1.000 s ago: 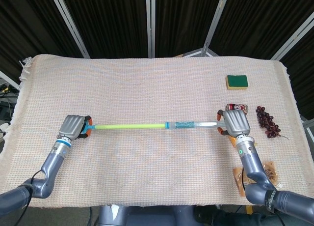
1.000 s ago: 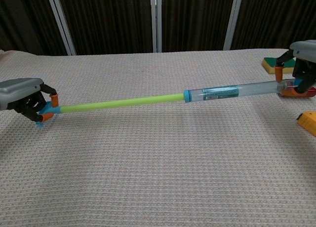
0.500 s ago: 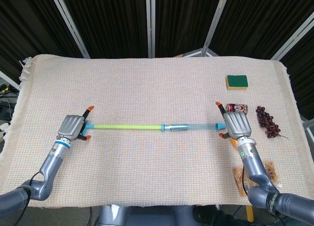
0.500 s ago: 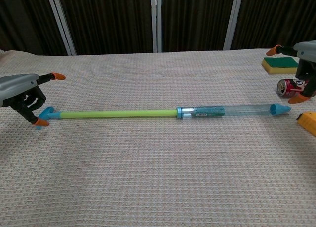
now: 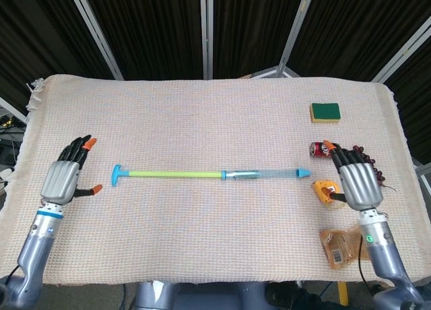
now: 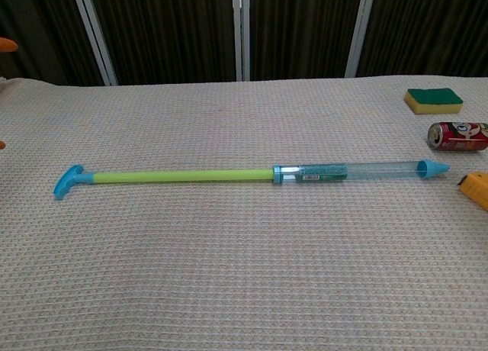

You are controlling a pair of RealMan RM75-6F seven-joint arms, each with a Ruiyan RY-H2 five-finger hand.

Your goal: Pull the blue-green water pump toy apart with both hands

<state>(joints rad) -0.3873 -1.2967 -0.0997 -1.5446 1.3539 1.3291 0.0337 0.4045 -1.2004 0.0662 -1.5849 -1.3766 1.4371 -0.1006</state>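
Head view: slender water pump toy (image 5: 210,174) on woven cloth (image 5: 202,114).

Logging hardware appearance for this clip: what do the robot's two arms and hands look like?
Both match. The left hand and right hand have pale grey metallic backs, dark segmented fingers and orange fingertips. Each wrist has a silver cuff; the left has a light blue ring, the right a small green round mark. The forearms are smooth blue-grey tubes. Black cables visible by both arms.
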